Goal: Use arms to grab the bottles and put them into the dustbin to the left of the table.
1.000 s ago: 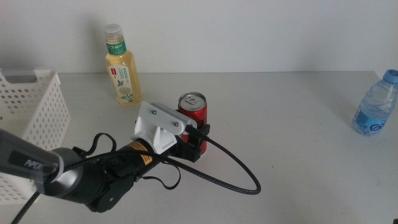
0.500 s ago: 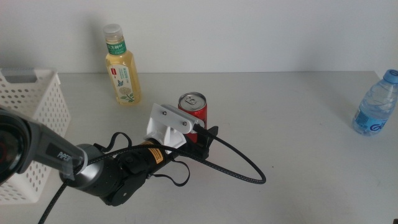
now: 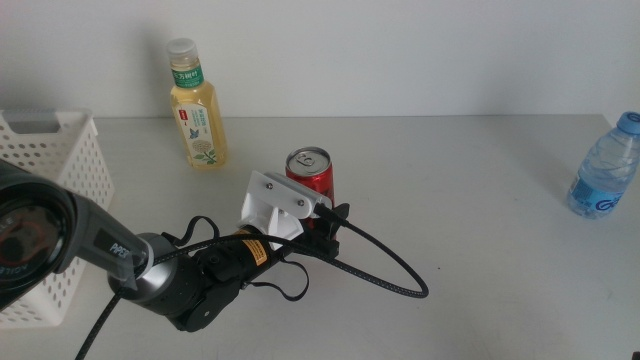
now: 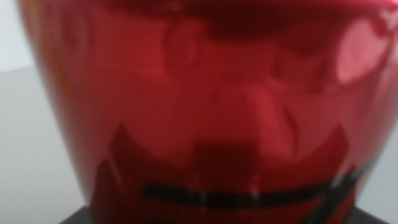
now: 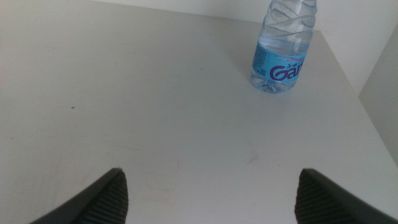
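Left tool [image 3: 325, 226] pushed closer against red can [image 3: 311, 177] than a second ago; grip state impossible to tell. Right tool [image 5: 208, 190] spread wide over desk [image 5: 155, 112].

Glossy red metal on the can [image 3: 311, 176] at frame centre, mirror-smooth and full of reflections in the left wrist view, with a bare silver lid. Matt, smooth light-grey surface [image 3: 470, 200]; white perforated plastic on the basket [image 3: 55, 190] at the left edge; clear ribbed plastic on the water bottle [image 3: 603, 168] at right; translucent pale-yellow plastic with paper-like label on the bottle [image 3: 195, 105] at upper left. Matt white plastic on the left gripper [image 3: 325, 220] mount, braided black cable [image 3: 385, 275] beside it.
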Controlling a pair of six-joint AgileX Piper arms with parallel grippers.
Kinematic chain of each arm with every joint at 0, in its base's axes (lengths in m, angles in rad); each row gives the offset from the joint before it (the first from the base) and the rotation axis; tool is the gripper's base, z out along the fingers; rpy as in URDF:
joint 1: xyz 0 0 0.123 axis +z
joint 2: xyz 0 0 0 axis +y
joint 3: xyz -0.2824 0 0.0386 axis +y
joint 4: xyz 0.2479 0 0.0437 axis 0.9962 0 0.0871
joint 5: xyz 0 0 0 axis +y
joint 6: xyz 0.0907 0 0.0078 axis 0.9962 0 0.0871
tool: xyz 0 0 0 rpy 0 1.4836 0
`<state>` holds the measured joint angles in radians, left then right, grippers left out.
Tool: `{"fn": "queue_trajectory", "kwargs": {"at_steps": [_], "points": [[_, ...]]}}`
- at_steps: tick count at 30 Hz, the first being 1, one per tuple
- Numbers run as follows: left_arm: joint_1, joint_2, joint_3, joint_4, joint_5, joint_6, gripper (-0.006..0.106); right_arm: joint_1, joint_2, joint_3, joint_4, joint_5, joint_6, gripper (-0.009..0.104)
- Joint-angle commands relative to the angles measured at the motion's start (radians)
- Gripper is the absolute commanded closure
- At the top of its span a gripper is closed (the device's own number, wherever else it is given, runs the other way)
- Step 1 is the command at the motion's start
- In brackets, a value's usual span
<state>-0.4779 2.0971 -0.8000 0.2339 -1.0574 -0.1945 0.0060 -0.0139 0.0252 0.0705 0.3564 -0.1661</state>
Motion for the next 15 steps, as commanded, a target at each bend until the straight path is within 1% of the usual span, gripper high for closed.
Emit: {"fn": "queue_trajectory", "kwargs": {"at_steps": [1, 2, 4, 11, 15], "points": [[0.001, -0.052, -0.02, -0.009, -0.125, -0.016, 0.068, -0.005, -0.021, -0.006, -0.009, -0.064, -0.009, 0.001], [0.001, -0.052, -0.017, -0.009, -0.13, -0.016, 0.076, -0.005, -0.021, -0.006, -0.009, -0.064, -0.009, 0.001], [0.001, -0.08, -0.016, -0.009, -0.089, -0.006, 0.102, -0.005, -0.021, -0.006, -0.009, -0.064, -0.009, 0.001], [0.001, -0.25, -0.016, -0.009, 0.266, -0.006, 0.102, -0.005, -0.021, -0.006, -0.009, -0.064, -0.009, 0.001], [0.001, -0.362, -0.017, -0.009, 0.41, -0.007, 0.102, -0.005, -0.021, -0.006, -0.009, -0.064, -0.009, 0.001]]}}
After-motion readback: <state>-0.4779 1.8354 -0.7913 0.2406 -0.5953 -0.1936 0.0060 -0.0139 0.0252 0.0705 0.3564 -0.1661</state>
